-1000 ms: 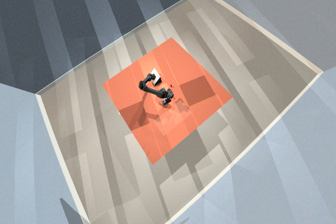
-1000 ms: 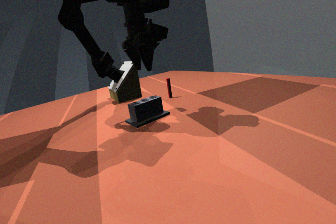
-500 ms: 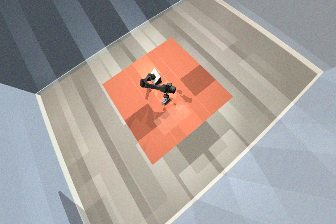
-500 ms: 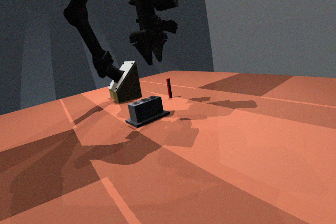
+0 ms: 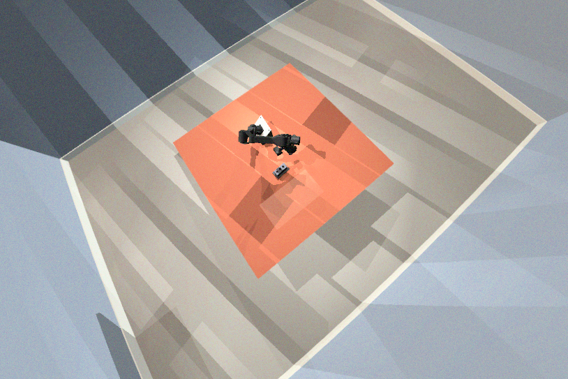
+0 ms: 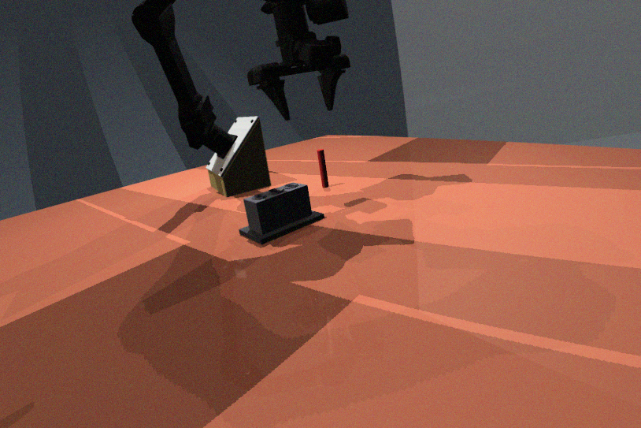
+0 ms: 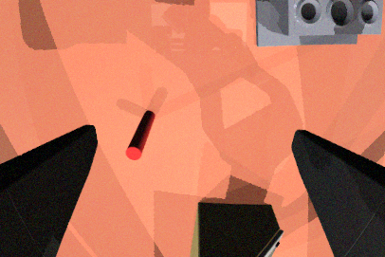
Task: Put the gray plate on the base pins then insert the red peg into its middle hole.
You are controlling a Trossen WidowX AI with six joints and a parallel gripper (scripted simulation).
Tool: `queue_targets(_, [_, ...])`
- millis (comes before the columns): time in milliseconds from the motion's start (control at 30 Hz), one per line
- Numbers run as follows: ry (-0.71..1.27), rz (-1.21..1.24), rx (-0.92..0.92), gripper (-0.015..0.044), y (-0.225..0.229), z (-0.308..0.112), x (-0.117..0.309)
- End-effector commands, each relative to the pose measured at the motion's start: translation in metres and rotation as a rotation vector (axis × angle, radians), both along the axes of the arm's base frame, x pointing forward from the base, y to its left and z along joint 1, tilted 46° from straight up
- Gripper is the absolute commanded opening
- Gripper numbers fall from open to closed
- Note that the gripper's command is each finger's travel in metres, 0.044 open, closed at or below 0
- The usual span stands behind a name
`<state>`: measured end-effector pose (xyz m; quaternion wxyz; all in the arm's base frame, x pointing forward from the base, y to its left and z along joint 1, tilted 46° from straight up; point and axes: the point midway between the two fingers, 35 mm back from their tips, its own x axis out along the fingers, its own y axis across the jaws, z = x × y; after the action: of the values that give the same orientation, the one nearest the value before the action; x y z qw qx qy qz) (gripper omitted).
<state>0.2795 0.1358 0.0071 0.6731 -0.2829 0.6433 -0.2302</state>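
Note:
The gray plate (image 5: 280,169) (image 6: 280,210) (image 7: 324,28), a thick block with three holes in its top, sits on the dark base (image 6: 318,217) (image 7: 265,37). It looks level, with no gap visible under it; the pins are hidden. The red peg (image 6: 322,169) (image 7: 142,133) stands upright on the orange surface, apart from the base; the arm hides it in the top view. My gripper (image 6: 309,113) (image 7: 196,137) is wide open and empty, pointing down, well above the peg's height. In the wrist view the peg shows between the fingers, nearer the left one.
The arm is mounted on a wedge block (image 6: 248,171) (image 7: 232,229) with a white sloped face (image 5: 262,121). In the wrist view it shows at the bottom, and the base and plate at the upper right. The orange surface (image 5: 284,89) carries many shadows.

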Motion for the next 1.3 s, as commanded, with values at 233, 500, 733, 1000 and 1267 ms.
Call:
queue_targets(233, [-0.676, -0.764, 0.015, 0.0440, 0.019, -0.048, -0.068])
queue_targets(500, [-0.682, -0.770, 0.016, 0.0440, 0.019, -0.048, -0.069])
queue_targets(733, [-0.682, -0.770, 0.016, 0.0440, 0.019, -0.048, -0.069])
queue_targets(1000, [-0.683, -0.770, 0.016, 0.0440, 0.001, -0.072, -0.064])
queue_targets(1267, [-0.683, -0.770, 0.015, 0.0440, -0.010, -0.082, -0.064])
